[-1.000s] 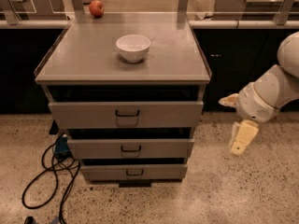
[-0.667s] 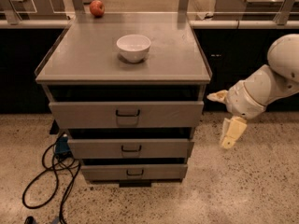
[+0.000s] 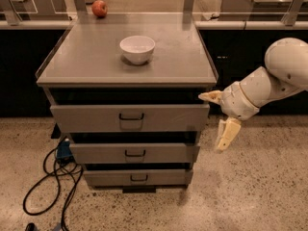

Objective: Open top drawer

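The top drawer point(image 3: 96, 118) is the widest grey drawer of the cabinet, just under the tabletop, with a small black wire handle point(image 3: 131, 116) centred on its front. A dark gap shows above its front. My gripper point(image 3: 211, 122) hangs at the right edge of the cabinet, level with the top drawer's right end. It is open and empty. One cream finger point(image 3: 210, 96) points left at the cabinet corner and the other point(image 3: 226, 134) points down. It is well to the right of the handle.
Two narrower grey drawers point(image 3: 134, 153) point(image 3: 138, 178) sit below. A white bowl point(image 3: 137, 48) stands on the cabinet top point(image 3: 86, 57) and a red apple point(image 3: 99, 7) lies at its back. Black cables point(image 3: 53, 177) lie on the speckled floor at the left.
My arm and gripper have moved left, from out at the right of the cabinet to its right edge. The drawers have not moved.
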Available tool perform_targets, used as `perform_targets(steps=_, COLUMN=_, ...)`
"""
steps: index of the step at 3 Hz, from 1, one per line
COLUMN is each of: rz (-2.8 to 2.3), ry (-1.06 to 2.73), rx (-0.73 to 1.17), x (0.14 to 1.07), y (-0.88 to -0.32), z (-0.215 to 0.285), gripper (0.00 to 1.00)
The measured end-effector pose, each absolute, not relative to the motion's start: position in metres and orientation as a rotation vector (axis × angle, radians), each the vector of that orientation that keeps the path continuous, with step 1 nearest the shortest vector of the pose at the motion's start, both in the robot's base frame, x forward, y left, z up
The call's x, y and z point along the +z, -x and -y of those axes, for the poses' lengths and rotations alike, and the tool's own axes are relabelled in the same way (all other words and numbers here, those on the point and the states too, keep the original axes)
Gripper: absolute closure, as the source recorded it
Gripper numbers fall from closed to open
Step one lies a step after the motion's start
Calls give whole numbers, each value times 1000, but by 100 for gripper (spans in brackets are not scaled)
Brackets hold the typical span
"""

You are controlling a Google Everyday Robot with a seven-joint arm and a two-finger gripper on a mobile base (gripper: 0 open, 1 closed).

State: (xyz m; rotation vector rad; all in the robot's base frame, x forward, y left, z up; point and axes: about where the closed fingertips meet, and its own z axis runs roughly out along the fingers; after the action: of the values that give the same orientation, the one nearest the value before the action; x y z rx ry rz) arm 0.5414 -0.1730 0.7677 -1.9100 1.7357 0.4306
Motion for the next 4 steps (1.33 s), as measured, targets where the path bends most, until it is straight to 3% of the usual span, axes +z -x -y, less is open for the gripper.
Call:
perform_targets(steps=2, rz=-1891, ry=1829, rx=237, x=734, y=-557, z=160, gripper=0)
perform_targets(steps=4, rz=-1517, ry=1668, rx=653, x=726, y=-586, z=65, gripper=0)
